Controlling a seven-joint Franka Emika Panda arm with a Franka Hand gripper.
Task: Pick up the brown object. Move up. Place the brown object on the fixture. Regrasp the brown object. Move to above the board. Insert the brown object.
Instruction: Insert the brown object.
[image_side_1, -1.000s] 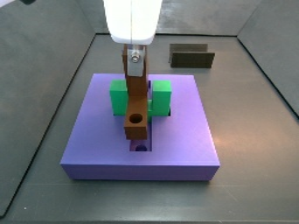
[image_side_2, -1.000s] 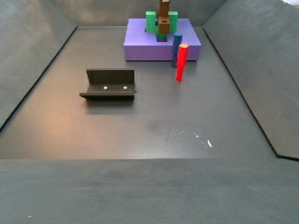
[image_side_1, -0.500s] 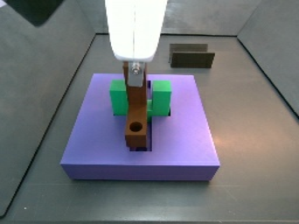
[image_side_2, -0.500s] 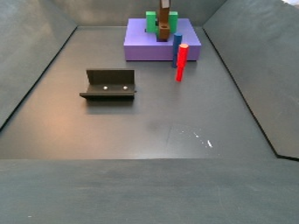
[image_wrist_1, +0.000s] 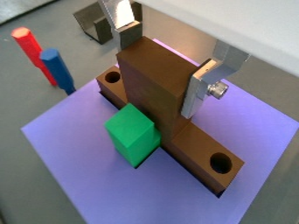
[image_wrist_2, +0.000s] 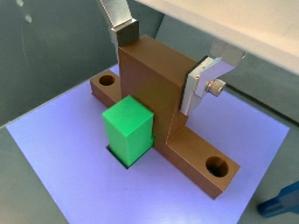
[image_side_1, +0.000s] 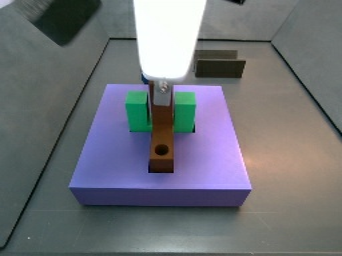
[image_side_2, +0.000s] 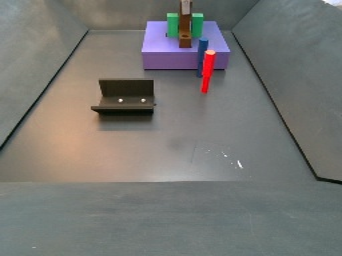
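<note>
The brown object (image_side_1: 162, 150) stands in the lengthwise slot of the lavender board (image_side_1: 120, 170), its holed bar low against the board top, between the arms of the green U-shaped block (image_side_1: 136, 110). In both wrist views its upright slab (image_wrist_1: 158, 87) (image_wrist_2: 158, 96) rises between the silver fingers (image_wrist_1: 201, 87). My gripper (image_wrist_1: 163, 68) (image_wrist_2: 162, 65) is shut on that slab from above, directly over the board (image_wrist_1: 82, 157) (image_wrist_2: 70, 149). It also shows in a side view (image_side_1: 160, 90). In another side view the brown object (image_side_2: 186, 35) is a small shape on the far board (image_side_2: 163, 55).
The dark fixture (image_side_2: 124, 97) stands apart on the grey floor and shows behind the board (image_side_1: 219, 65). A red and a blue peg (image_side_2: 207, 70) stand beside the board's edge and show in a wrist view (image_wrist_1: 47, 61). Grey walls enclose the floor.
My gripper has moved down with the brown object, so the holed bar now sits lower in the board's slot. The fixture and the pegs have not moved.
</note>
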